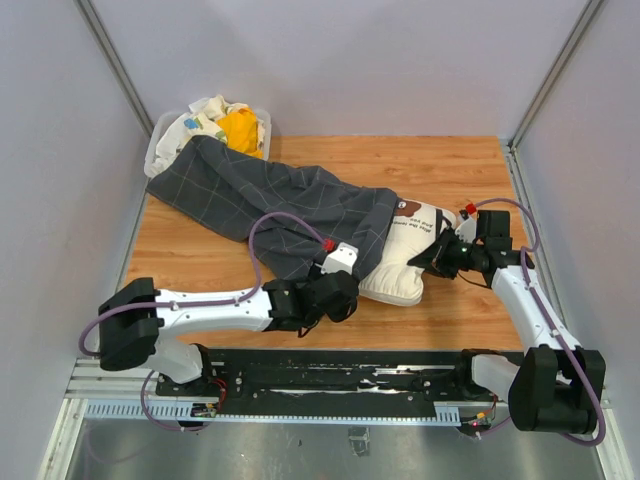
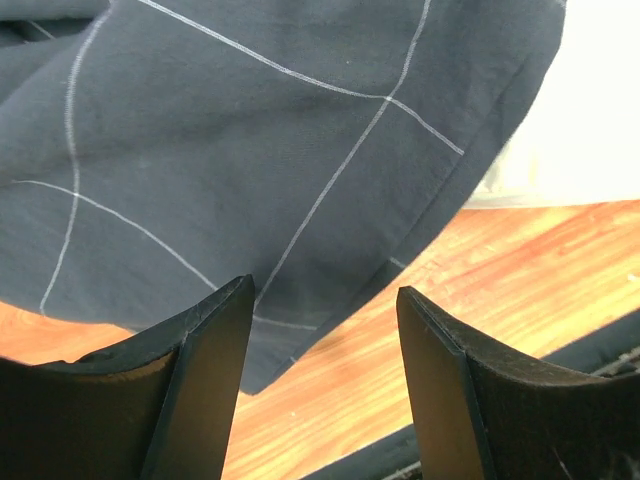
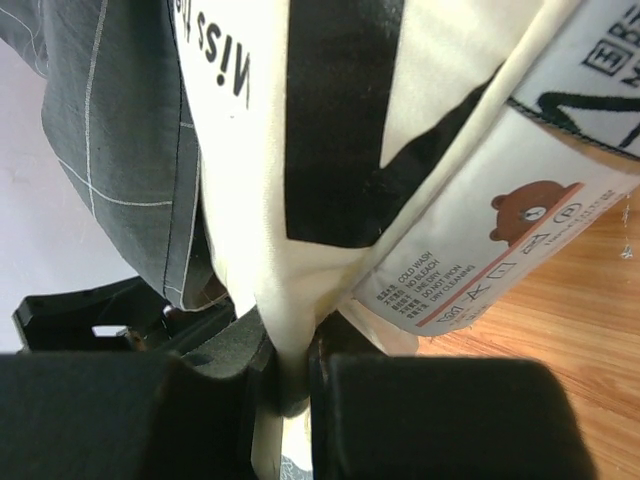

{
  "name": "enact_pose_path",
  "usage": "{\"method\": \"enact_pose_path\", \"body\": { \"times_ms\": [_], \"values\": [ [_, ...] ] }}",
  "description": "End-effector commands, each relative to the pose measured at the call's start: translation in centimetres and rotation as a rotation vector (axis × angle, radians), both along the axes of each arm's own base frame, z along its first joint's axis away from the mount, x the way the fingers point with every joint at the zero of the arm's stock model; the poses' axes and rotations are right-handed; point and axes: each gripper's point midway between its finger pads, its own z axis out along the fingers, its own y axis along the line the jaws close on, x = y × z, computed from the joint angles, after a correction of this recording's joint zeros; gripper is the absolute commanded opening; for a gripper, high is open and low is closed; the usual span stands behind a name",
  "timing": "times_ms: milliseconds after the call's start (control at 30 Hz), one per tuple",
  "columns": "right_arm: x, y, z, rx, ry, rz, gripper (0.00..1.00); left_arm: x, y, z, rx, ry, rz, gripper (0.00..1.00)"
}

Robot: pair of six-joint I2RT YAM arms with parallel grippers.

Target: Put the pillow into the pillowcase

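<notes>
Right hand (image 3: 290, 375) clamped on pillow (image 3: 262, 220) edge; pillow's other end covered by pillowcase (image 1: 270, 205) mouth, rest out on surface (image 1: 450, 165). Left hand (image 2: 325, 335) fingers apart over pillowcase hem, gripping nothing. Risk: unheld pillowcase slides with push, pillow bunches at mouth.

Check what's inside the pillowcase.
One end of the pillow goes into the pillowcase; the other end sticks out, pinched by the right hand. How far in it reaches is hidden by the fabric.
</notes>
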Motion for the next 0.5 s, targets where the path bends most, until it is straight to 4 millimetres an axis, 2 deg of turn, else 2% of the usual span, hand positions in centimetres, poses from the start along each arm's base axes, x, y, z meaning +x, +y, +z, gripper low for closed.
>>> {"method": "enact_pose_path", "body": {
  "times_ms": [0, 67, 100, 167, 333, 367, 400, 467],
  "values": [
    [0.0, 0.5, 1.1, 0.030, -0.050, 0.013, 0.10, 0.9, -1.0, -0.9, 0.016, -0.053, 0.036, 0.64],
    [-0.1, 0.5, 1.1, 0.030, -0.048, 0.016, 0.10, 1.0, -1.0, -1.6, 0.054, -0.069, 0.049, 0.65],
    [-0.1, 0.5, 1.2, 0.030, -0.048, 0.016, 0.10, 1.3, -0.6, -1.9, 0.077, -0.078, 0.077, 0.70],
    [-0.1, 0.5, 1.4, 0.031, -0.054, 0.017, 0.10, 2.1, 0.4, -2.6, 0.141, -0.107, 0.140, 0.73],
    [-0.2, 0.6, 1.4, 0.034, -0.054, 0.022, 0.10, 3.4, 2.3, -3.0, 0.251, -0.165, 0.254, 0.71],
    [-0.3, 0.6, 1.4, 0.033, -0.053, 0.023, 0.10, 3.5, 2.6, -2.8, 0.266, -0.171, 0.266, 0.67],
    [-0.3, 0.6, 1.4, 0.033, -0.055, 0.023, 0.10, 3.6, 2.8, -2.6, 0.275, -0.175, 0.271, 0.58],
    [-0.4, 0.6, 1.3, 0.032, -0.054, 0.023, 0.10, 3.6, 2.8, -1.9, 0.266, -0.174, 0.274, 0.31]
  ]
}}
